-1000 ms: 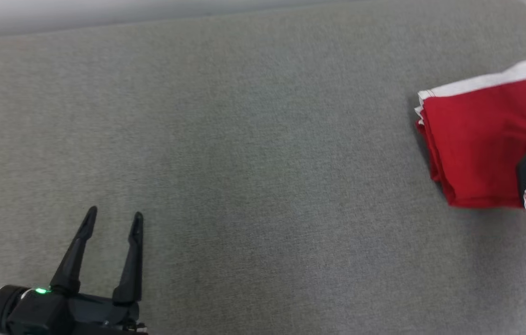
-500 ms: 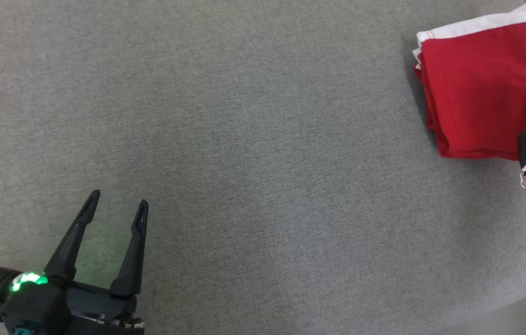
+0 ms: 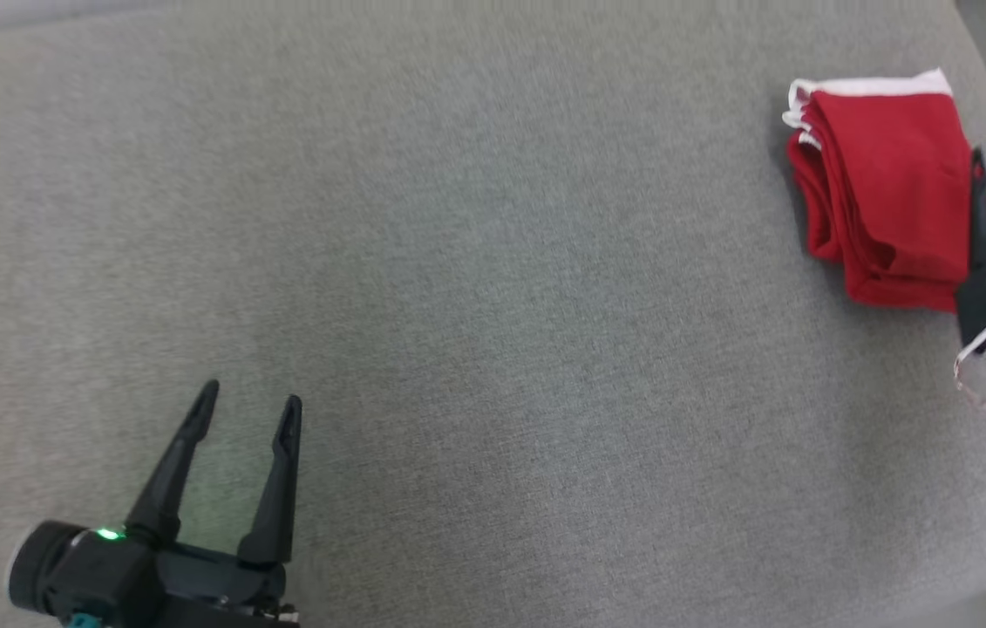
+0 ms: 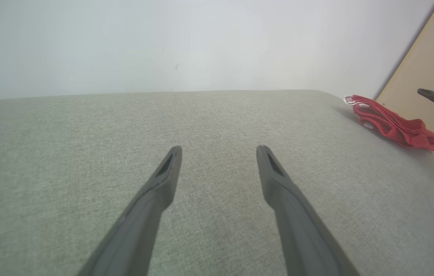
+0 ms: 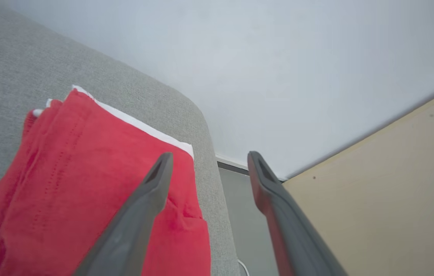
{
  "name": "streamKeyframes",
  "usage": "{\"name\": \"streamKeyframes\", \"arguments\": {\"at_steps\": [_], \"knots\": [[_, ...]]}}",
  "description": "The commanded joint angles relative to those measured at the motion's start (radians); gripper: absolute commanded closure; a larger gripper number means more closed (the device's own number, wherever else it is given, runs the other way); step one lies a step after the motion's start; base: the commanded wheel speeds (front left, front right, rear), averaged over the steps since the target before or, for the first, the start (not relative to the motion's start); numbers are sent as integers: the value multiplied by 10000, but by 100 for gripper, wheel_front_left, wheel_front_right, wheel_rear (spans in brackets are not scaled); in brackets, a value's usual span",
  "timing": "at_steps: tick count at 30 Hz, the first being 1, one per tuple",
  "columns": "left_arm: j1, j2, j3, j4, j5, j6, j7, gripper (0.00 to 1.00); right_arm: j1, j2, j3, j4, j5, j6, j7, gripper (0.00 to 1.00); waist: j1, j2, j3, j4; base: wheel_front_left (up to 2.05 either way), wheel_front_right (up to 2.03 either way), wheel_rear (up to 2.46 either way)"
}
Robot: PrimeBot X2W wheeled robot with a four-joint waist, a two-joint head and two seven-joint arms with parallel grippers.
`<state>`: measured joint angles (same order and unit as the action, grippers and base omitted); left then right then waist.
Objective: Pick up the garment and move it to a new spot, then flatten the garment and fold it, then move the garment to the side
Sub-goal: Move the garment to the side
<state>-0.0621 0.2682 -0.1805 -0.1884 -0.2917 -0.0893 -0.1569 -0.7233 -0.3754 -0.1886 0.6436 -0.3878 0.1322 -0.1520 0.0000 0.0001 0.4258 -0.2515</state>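
Folded garment (image 3: pixel 880 187) noted at R edge of surface (image 3: pixel 493 262). R claw (image 5: pixel 209 155) held apart over it; L claw (image 3: pixel 250 392) apart, idle. Vertical lift-off advised to spare folds.

The left gripper (image 3: pixel 250 399) sits at about seven o'clock in the head view. Its two dark fingers are spread apart and point toward one o'clock, and a green light (image 3: pixel 106 534) glows at its base. The right gripper (image 5: pixel 209 156) sits at three o'clock, cut by the edge, fingers parted and gripping nothing, pointing toward twelve.
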Motion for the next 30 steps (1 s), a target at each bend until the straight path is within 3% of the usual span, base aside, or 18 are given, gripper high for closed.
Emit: {"name": "streamKeyframes", "arguments": {"at_steps": [1,8,13,16,23,30], "knots": [[78,-132,-67,311,-42,14,-214,0,397,166,-97,51,290,-24,-142,0,0,-1,-869,510,0,0,0],[753,-565,12,1479,-275,271,-752,0,1982,628,830,-301,1642,-24,-473,0,0,-1,-2545,1178,0,0,0],[1464,-905,371,2460,-538,348,-1036,0,4115,1125,1001,-1869,4425,-23,-158,0,0,-1,-4181,1866,0,0,0],[1705,-1015,566,2760,-543,402,-1065,0,5093,1412,1037,-2970,5329,-23,124,0,0,-1,-4607,2082,0,0,0],[2043,-1140,1148,3267,-219,291,-1081,0,7056,2293,1050,-5038,5887,-23,1090,0,0,-1,-5193,2344,0,0,0],[2330,-1372,1439,3661,183,114,-1078,0,8258,2859,581,-6023,5843,-23,1560,0,0,-1,-5530,2383,0,0,0]]}}
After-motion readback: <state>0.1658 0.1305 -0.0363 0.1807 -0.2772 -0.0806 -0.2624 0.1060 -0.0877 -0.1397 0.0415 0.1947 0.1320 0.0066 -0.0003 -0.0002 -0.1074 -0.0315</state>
